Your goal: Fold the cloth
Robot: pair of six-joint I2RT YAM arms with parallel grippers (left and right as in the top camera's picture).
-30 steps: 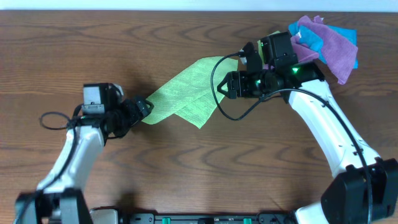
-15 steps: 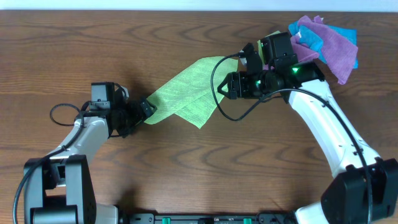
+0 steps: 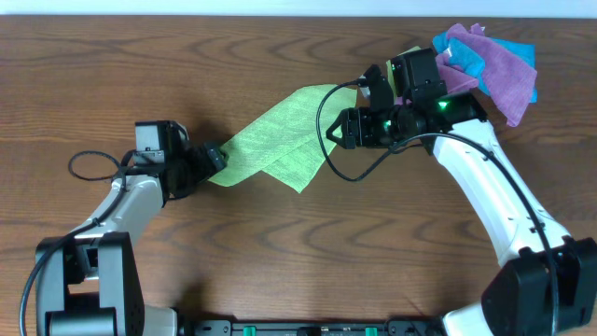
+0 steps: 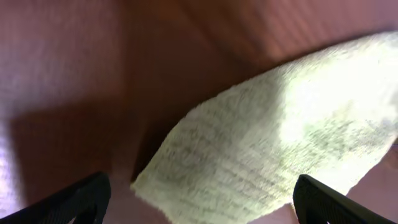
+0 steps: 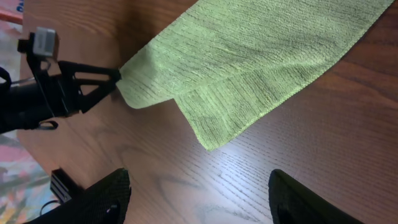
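Note:
The green cloth (image 3: 280, 140) lies on the wooden table as a diagonal band with one flap folded over. My left gripper (image 3: 215, 159) is at its lower left corner. In the left wrist view the left gripper (image 4: 199, 211) is open and the cloth's corner (image 4: 261, 143) lies between the spread fingers. My right gripper (image 3: 338, 131) hovers at the cloth's right edge. In the right wrist view the right gripper (image 5: 202, 205) is open and empty above bare wood, with the cloth (image 5: 249, 56) ahead of it.
A pile of purple and blue cloths (image 3: 490, 56) lies at the back right corner, behind the right arm. The left arm (image 5: 62, 93) shows at the cloth's far tip in the right wrist view. A black cable (image 3: 89, 168) loops beside the left arm.
The left arm has shifted its pose and drawn slightly left, with its gripper still at the cloth's left corner. The cloth tip moved a little left. The right arm has not moved.

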